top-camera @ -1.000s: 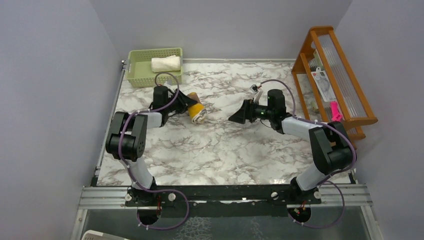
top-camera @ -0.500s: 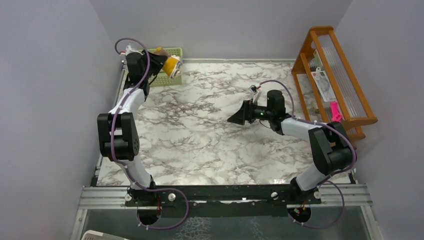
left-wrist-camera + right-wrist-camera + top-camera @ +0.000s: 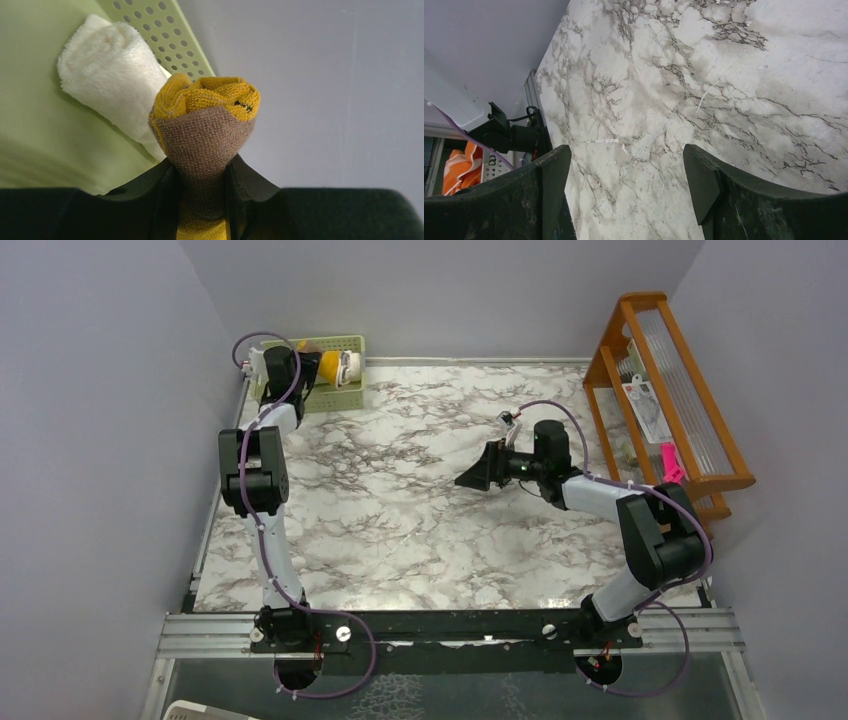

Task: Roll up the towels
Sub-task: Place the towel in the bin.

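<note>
- The tabletop (image 3: 400, 530) is bare marble in the near and middle ground, and neither towel lies on it.
- The right end effector (image 3: 472, 476) hangs low over the middle-right of the tabletop. Its fingers are spread wide and grasp nothing, and it is well apart from both towels.
- The left arm is much the nearer arm to the work, stretched out to the far-left corner.
- The left end effector (image 3: 202, 185) is clenched on the rolled mustard-yellow towel (image 3: 205, 130), pinching it at the brown patch.
- The roll's long axis runs slantwise across the fingers, with its spiral end pointing away from the wrist.
- The held roll is over the pale green basket (image 3: 345, 400). It does not touch the basket floor.
- The cream-white towel (image 3: 107, 75) lies rolled inside the basket, just to the right of the yellow roll in the overhead view.
- The coming move likely turns on lowering and letting go in the free space to the left of the cream roll.
</note>
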{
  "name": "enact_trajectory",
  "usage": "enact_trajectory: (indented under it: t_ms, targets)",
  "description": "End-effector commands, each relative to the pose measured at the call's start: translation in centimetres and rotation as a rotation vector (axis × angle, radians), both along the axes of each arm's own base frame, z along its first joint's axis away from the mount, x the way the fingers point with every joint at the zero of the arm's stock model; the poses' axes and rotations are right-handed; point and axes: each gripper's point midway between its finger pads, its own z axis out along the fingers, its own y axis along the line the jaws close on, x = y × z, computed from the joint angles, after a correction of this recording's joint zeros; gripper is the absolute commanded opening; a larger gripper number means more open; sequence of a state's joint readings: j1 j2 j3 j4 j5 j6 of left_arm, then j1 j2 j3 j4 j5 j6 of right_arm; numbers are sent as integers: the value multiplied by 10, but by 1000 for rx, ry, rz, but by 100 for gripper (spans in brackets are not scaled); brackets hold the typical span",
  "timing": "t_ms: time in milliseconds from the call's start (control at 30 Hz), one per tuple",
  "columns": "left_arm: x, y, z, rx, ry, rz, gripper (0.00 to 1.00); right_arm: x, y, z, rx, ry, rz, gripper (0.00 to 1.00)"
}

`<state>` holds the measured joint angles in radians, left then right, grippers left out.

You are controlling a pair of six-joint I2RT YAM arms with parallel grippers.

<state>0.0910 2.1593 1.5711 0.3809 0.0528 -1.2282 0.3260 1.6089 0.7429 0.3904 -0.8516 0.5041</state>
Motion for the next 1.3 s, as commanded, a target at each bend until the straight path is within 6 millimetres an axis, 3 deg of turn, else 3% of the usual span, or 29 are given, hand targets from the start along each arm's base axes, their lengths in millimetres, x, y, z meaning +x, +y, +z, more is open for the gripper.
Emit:
enact_trajectory:
  t_ms: [0,100,300,567,933,1267]
  targets:
    - [20,3,31,-36,-106,108,2,-4,3,-2,8,-7,31,83]
    - [23,-4,24,-7,-101,144,2,-4,3,-5,6,-2,31,83]
    - [24,-26,-11,-22,-65,141,2,-4,3,-6,6,-1,36,83]
    - [13,-18,-52,30,-2,224,2,-5,2,-6,-6,-7,32,83]
    - [0,17,-64,32,3,285,2,-3,2,-5,-11,-7,36,83]
    - [14,-4,-99,16,48,162,2,-1,2,-3,-16,-12,34,83]
